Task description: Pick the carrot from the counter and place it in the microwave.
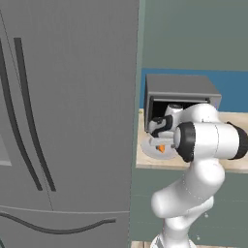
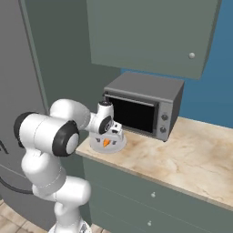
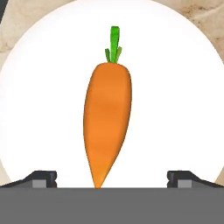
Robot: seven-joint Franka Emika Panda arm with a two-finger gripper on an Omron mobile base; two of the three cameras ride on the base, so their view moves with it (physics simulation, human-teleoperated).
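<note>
**Inspector:** Where is the carrot (image 3: 107,118)?

**Assistant:** It lies on a white plate (image 3: 175,87), and the plate sits on the counter (image 2: 195,154), near its left end. In the hand view the carrot runs lengthwise up the middle of the plate, green top pointing away from the camera and tapered tip pointing toward it. In the right base view a bit of orange shows on the plate just under the hand.

**Inspector:** State of the gripper (image 3: 111,177)?

**Assistant:** Its fingers (image 3: 41,178) stand wide apart, one at each lower corner of the hand view, with the carrot's tip between them. Neither finger touches the carrot. The gripper hangs directly over the plate, pointing down at it.

**Inspector:** What is nearby?

**Assistant:** A grey box oven (image 2: 145,107) with a dark window and knobs on its right side stands on the counter just behind the plate. A green-grey wall cabinet (image 2: 154,32) hangs above it. A tall grey fridge (image 1: 68,121) stands against the counter's left end, and the wall behind is blue.

**Inspector:** The arm's posture?

**Assistant:** It rises from the floor in front of the lower cabinets, bends at the elbow and reaches forward over the counter edge to the plate.
</note>
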